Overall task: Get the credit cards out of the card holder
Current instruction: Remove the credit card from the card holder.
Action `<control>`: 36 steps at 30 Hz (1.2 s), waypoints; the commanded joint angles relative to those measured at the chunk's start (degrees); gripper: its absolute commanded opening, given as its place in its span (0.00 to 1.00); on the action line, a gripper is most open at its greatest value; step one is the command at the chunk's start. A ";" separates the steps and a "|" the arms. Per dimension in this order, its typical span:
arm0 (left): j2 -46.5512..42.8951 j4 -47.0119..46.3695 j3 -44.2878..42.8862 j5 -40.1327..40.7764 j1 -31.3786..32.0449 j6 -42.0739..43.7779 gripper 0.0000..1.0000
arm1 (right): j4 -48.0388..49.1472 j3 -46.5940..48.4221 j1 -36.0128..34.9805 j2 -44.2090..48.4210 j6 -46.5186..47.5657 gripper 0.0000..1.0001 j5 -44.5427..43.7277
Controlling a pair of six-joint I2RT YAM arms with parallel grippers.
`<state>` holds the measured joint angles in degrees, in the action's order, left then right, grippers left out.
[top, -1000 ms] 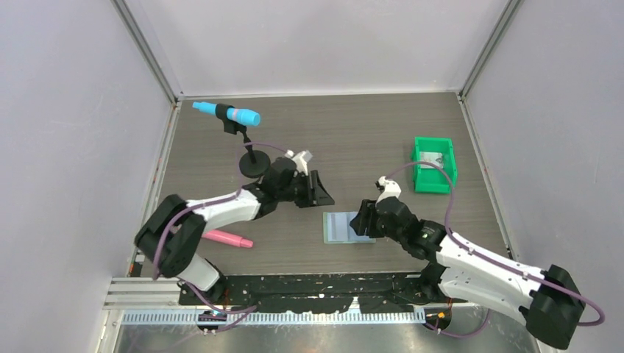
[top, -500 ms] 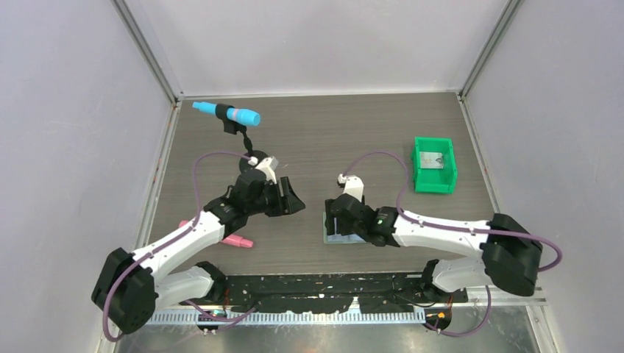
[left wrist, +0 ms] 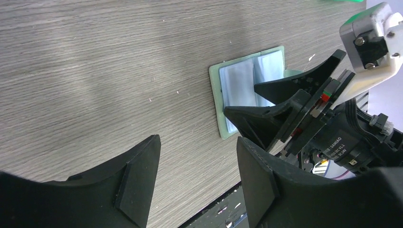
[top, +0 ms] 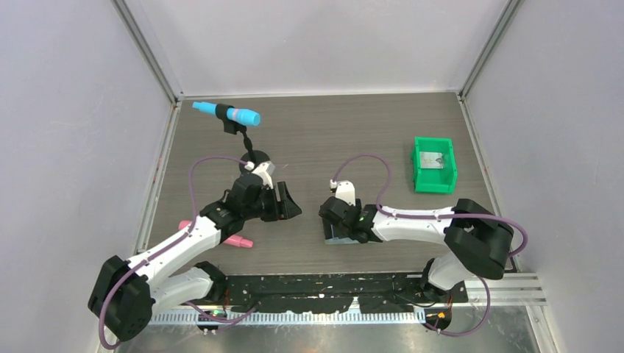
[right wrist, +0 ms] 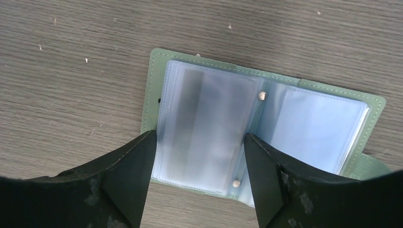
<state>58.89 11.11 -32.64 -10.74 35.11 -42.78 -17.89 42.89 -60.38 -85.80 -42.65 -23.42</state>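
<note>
1. Top view: the right gripper (top: 335,220) hangs directly over the card holder (top: 328,234) and hides most of it. The left gripper (top: 291,204) hovers just left of the card holder, apart from it.
2. Left wrist view: the left claw is spread and empty. The card holder (left wrist: 247,83) lies open flat ahead of it.
3. Right wrist view: the right claw is parted and empty, straddling one see-through pocket (right wrist: 209,121) of the card holder (right wrist: 313,123). Whether credit cards lie inside is too blurred to tell. The step looks like reaching in; the next move calls for pinching a card's edge.
</note>
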 commanded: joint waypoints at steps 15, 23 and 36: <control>-0.18 -1.64 0.89 -1.94 -0.22 0.19 0.62 | 9.38 -3.68 -0.03 2.84 -1.42 0.54 2.60; 3.24 -7.09 1.22 -7.05 -0.19 0.05 0.58 | 19.85 -9.93 2.22 7.98 -1.61 0.53 7.40; 16.66 -20.83 -0.54 -16.48 0.52 -2.15 0.48 | 41.11 -22.57 8.80 13.44 -3.71 0.53 21.05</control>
<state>73.36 -2.00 -31.70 -23.42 35.20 -43.75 14.33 22.83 -52.86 -74.48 -45.06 -6.79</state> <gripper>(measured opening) 0.500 0.632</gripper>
